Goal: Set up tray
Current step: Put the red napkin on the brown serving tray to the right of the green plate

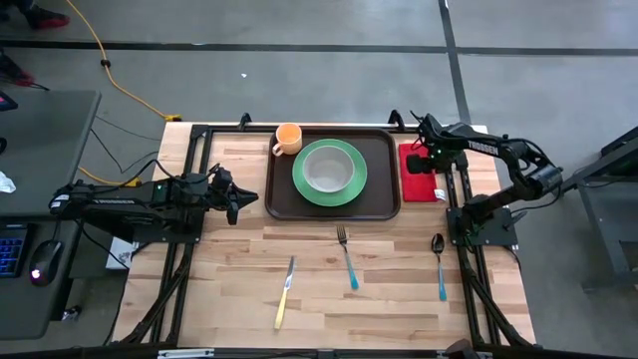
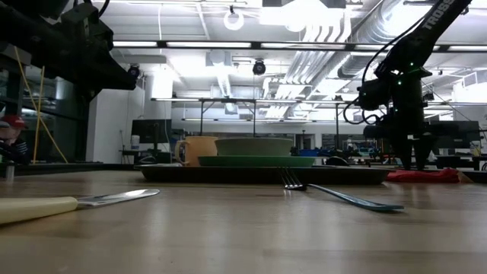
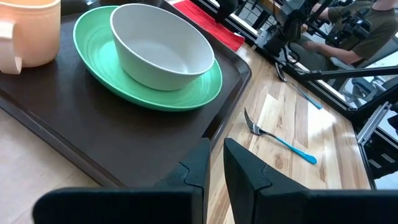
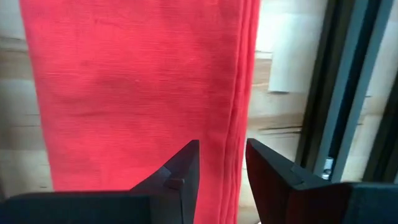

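Tray (image 1: 384,199) sits at the far middle of the tabletop (image 1: 399,299), carrying a green plate (image 1: 351,189) with a white bowl (image 1: 327,170) and a tan mug (image 1: 287,138). My left claw (image 1: 242,196) hovers beside the tray's left edge, fingers slightly apart, empty. My right claw (image 4: 222,168) hangs open over the red napkin (image 4: 137,87), right of the tray.

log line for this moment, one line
left gripper: jaws slightly apart, empty, beside tray | right gripper: jaws open over red napkin | tray holds plate, bowl, cup
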